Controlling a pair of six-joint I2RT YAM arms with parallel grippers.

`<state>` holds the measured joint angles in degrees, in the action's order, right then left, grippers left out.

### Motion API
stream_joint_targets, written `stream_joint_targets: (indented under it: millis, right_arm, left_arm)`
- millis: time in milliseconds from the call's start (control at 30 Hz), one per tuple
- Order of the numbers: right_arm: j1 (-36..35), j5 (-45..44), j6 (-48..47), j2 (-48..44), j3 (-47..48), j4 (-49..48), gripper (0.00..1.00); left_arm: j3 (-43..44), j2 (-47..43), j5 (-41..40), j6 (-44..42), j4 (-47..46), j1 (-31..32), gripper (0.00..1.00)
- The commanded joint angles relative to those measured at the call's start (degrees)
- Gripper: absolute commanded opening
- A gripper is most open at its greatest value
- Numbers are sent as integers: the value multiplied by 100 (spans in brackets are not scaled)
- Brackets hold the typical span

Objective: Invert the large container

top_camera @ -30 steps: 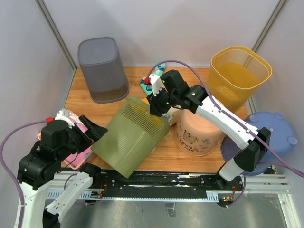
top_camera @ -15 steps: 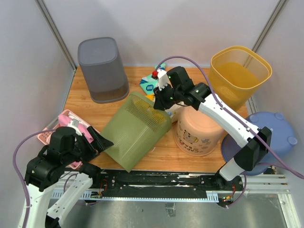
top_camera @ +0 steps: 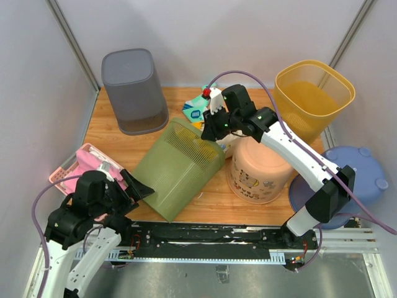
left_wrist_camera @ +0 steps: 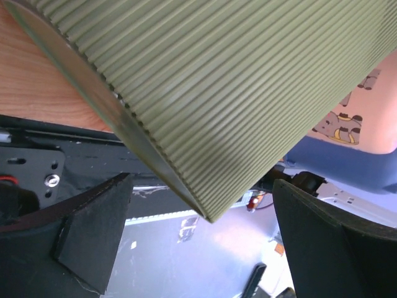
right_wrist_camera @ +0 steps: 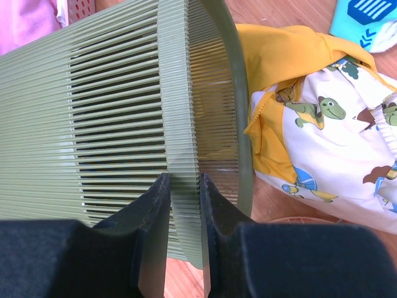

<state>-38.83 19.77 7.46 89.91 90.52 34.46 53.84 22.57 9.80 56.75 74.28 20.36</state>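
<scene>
The large container is a green ribbed basket (top_camera: pixel 177 171) lying tilted on the wooden table, its open end toward the back right. My right gripper (top_camera: pixel 209 133) is shut on its rim wall; in the right wrist view the two fingers (right_wrist_camera: pixel 185 186) pinch the ribbed rim (right_wrist_camera: pixel 186 93) from both sides. My left gripper (top_camera: pixel 139 186) is open at the basket's base near the table's front edge. In the left wrist view the base corner (left_wrist_camera: pixel 236 81) hangs between the spread fingers (left_wrist_camera: pixel 201 198) without touching them.
A grey bin (top_camera: pixel 133 90) stands at the back left and a yellow bin (top_camera: pixel 313 93) at the back right. A peach bucket (top_camera: pixel 257 167) sits beside the basket's mouth, with patterned clothes (right_wrist_camera: pixel 322 118) next to it. A pink basket (top_camera: pixel 80 164) lies front left, a blue stool (top_camera: pixel 356 180) right.
My left arm has drawn back toward the near edge and its gripper now sits at the basket's base. My right gripper has shifted right and back with the rim, turning the basket.
</scene>
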Motion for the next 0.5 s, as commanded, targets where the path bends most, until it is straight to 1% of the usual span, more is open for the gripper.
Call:
stream_joint_targets:
  millis: [0,100,200,333,467]
  right_arm:
    - [129,-137,123,93,-128,-3,9]
    - [135,-108,124,90,-158,-9,9]
    - [134,-53,137,132,-146,-9,8]
    - [134,115,195,189,-81,-9,8]
    - [121,546,370,125,-101,-155,7]
  left_arm:
    - [-589,-468,369,610,-1149,-7,99]
    - [-880,-804,510,967,-1982,-6,97]
    - [-852,-857,528,1069,-2649,-13,94]
    - [-298,-580,531,779,-3084,-13,93]
    - [566,50,586,192,-3206,-7,93]
